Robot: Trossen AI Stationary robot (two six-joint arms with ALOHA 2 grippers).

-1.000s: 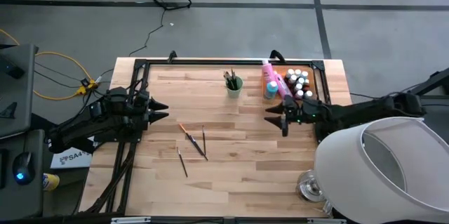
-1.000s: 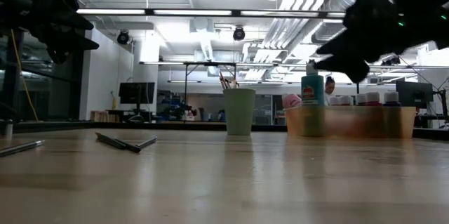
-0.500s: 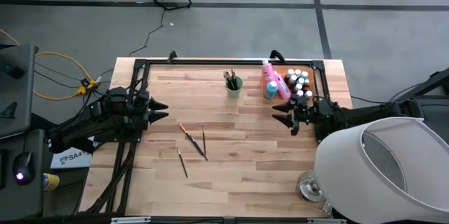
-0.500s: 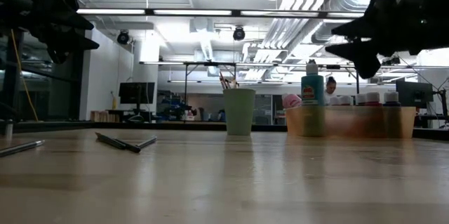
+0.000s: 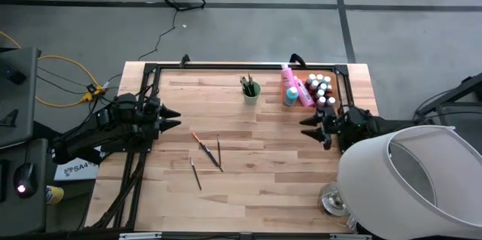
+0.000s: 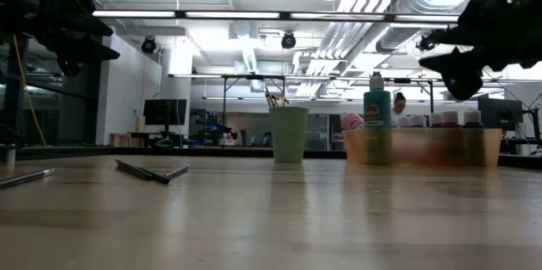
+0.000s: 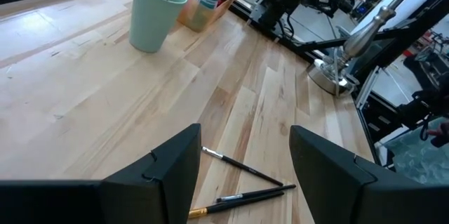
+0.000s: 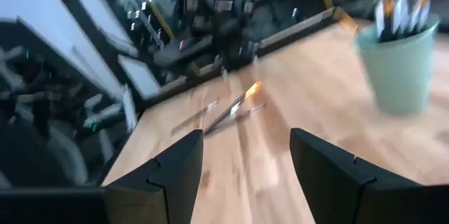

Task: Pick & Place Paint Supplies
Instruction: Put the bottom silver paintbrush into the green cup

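Saw right claw (image 5: 310, 126) open, empty, near tray (image 5: 340, 83); left claw (image 5: 175, 119) open at table (image 5: 263, 180) left; brushes (image 5: 205, 152) loose mid-table.

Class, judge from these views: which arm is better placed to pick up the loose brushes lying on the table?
Left. The left gripper, open, hangs close to the loose brushes, which show between its fingers in its wrist view. The right gripper sits across the table beside the orange tray.
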